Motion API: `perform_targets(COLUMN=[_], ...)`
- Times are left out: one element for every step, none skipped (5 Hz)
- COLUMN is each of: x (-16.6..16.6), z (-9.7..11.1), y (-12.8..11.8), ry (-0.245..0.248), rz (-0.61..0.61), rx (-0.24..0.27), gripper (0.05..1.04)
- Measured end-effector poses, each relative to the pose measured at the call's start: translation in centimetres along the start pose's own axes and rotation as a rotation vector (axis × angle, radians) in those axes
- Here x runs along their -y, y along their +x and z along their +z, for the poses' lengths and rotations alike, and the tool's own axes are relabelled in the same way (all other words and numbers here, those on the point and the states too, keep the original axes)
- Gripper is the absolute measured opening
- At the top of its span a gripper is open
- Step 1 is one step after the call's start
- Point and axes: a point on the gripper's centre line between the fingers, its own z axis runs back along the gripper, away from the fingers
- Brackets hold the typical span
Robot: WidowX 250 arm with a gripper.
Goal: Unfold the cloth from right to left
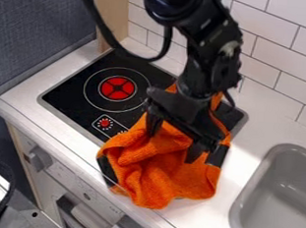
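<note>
My black gripper (173,146) hangs over the middle of the orange cloth (161,183), pointing down toward the front. Its two fingers stand wide apart, one toward the left and one toward the right, with orange fabric visible between them. The cloth lies rumpled in folds across the right part of the stove top and the white counter, its lower end at the counter's front edge. More orange fabric shows behind the gripper. Dark patches show at the cloth's left and right edges; I cannot tell what they belong to. The gripper hides part of the cloth's upper area.
The black stove top (72,90) with a red-centred burner (117,88) lies left of the cloth. A grey sink (247,199) is at the right. White wall tiles (269,45) stand behind the counter (33,112), and a knob (39,158) juts from its front.
</note>
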Motion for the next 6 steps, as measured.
perform_targets(x=[-0.1, -0.2, -0.8, -1.1, -1.2, -1.4], z=[-0.8, -1.3, -1.5, -1.7, -1.8, -1.8], y=[-0.1, 0.1, 0.3, 0.1, 0.0, -0.1], ry=[0.035, 0.032, 0.03, 0.037, 0.04, 0.035], rz=[-0.002, 0.013, 0.031, 0.044, 0.044, 0.036], rx=[-0.034, -0.026, -0.022, -0.015, -0.013, -0.014], gripper=[0.937, 1.0, 0.928, 0.629, 0.332, 0.132])
